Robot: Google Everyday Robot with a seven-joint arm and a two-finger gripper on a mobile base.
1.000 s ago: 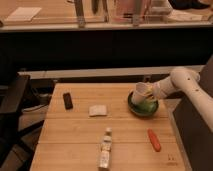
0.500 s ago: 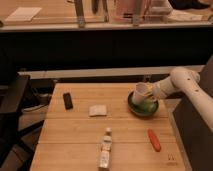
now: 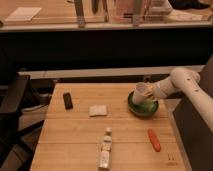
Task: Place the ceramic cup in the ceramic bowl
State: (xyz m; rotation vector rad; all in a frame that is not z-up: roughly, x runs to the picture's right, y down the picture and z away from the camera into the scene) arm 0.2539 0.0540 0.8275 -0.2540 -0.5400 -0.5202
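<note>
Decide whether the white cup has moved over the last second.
No. The cup, at the hand, sits in the green bowl as before, same gap from the carrot.

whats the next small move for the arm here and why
Probably open a little more and let go: the end effector has loosened around the ceramic cup, which stands in the ceramic bowl on the table, so only the release seems left.

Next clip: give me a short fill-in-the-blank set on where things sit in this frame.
1. The gripper is letting go of the ceramic cup standing in the ceramic ____.
2. The ceramic bowl is coloured ____.
3. The clear bottle lies near the table's ____ edge.
4. The orange carrot-like thing lies to the ____ of the bottle.

Missing words: bowl; green; front; right
</note>
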